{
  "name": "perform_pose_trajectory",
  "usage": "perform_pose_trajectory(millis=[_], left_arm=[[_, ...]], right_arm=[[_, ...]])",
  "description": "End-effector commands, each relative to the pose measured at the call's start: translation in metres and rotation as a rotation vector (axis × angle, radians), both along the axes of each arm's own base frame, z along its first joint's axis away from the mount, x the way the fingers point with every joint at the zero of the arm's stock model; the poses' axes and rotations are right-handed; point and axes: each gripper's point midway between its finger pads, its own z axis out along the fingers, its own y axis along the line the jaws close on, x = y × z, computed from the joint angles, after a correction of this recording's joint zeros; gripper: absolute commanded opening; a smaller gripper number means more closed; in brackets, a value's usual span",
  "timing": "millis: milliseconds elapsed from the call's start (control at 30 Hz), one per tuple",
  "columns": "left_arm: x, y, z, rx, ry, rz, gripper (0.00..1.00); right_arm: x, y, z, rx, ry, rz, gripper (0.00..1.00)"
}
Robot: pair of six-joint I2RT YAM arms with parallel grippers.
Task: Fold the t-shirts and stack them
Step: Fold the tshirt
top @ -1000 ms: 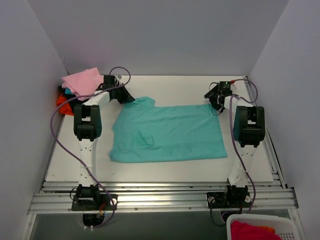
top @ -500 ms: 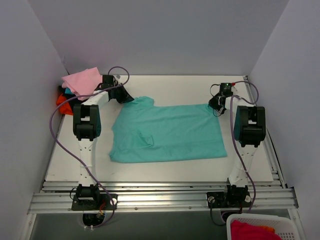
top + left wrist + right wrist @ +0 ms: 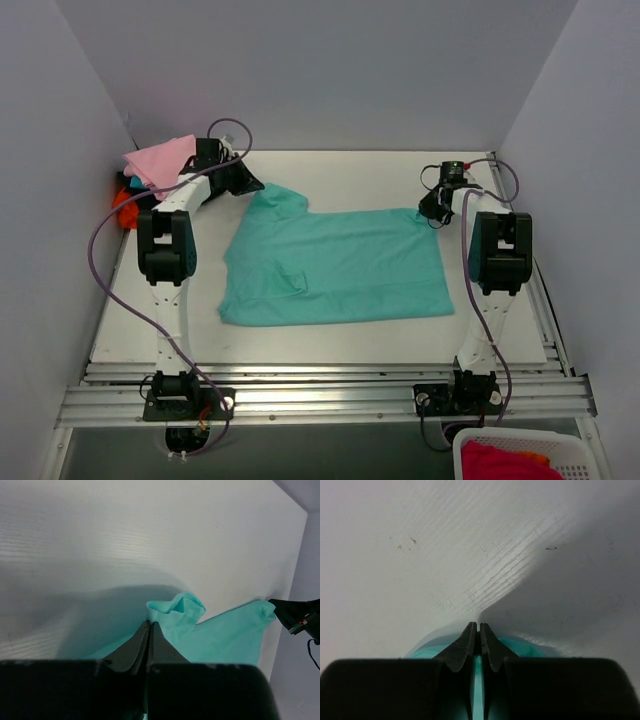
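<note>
A: Any containers?

B: One. A white basket (image 3: 562, 447) is sitting at 5 o'clock, below the table's (image 3: 330, 340) near edge. Red cloth (image 3: 500, 466) is lying in it.

A: And the table, left to right?

B: At 10 o'clock a pile is sitting in the far-left corner. The pink t-shirt (image 3: 162, 160) is lying on top and the orange-red t-shirt (image 3: 122, 207) is peeking out underneath. Just beside the pile, the left gripper (image 3: 149, 625) is pinching the far-left corner of the teal t-shirt (image 3: 335, 265), jaws clenched on bunched cloth. The teal shirt itself is lying spread across the table's middle. At 1 o'clock the right gripper (image 3: 479, 626) is clamping the far-right corner, with teal showing between its closed fingers.

A: What's changing from the earlier frames?

B: The left gripper is sitting farther toward 11 o'clock than before, nearer the pile. It's dragging its corner along, so that corner is stretching out into a point. The right gripper is barely shifting and is holding the same corner. The pile and basket aren't moving.
</note>
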Motion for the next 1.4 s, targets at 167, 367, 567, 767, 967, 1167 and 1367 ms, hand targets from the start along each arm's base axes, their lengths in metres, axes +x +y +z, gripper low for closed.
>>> perform_pose_trajectory(millis=[167, 367, 567, 767, 967, 1167, 1367], left_arm=[[0.001, 0.000, 0.097, -0.020, -0.164, -0.015, 0.02], [-0.015, 0.003, 0.121, 0.000, -0.179, -0.027, 0.02], [-0.038, 0.007, 0.140, 0.024, -0.191, -0.033, 0.02], [-0.068, 0.012, 0.148, 0.052, -0.191, -0.037, 0.02], [-0.104, 0.019, 0.138, 0.090, -0.167, -0.031, 0.02], [-0.141, 0.022, 0.133, 0.125, -0.158, -0.031, 0.02], [-0.174, 0.026, 0.120, 0.140, -0.129, -0.025, 0.02]], right_arm=[[0.015, -0.006, 0.077, -0.024, -0.099, 0.002, 0.00], [0.012, -0.005, 0.100, -0.014, -0.133, 0.004, 0.00], [0.001, -0.003, 0.116, -0.008, -0.152, 0.007, 0.00], [-0.017, -0.004, 0.125, -0.015, -0.150, 0.011, 0.00], [-0.045, -0.006, 0.121, -0.029, -0.117, 0.021, 0.00], [-0.071, -0.009, 0.111, -0.047, -0.084, 0.036, 0.00], [-0.087, -0.009, 0.106, -0.054, -0.065, 0.045, 0.00]])
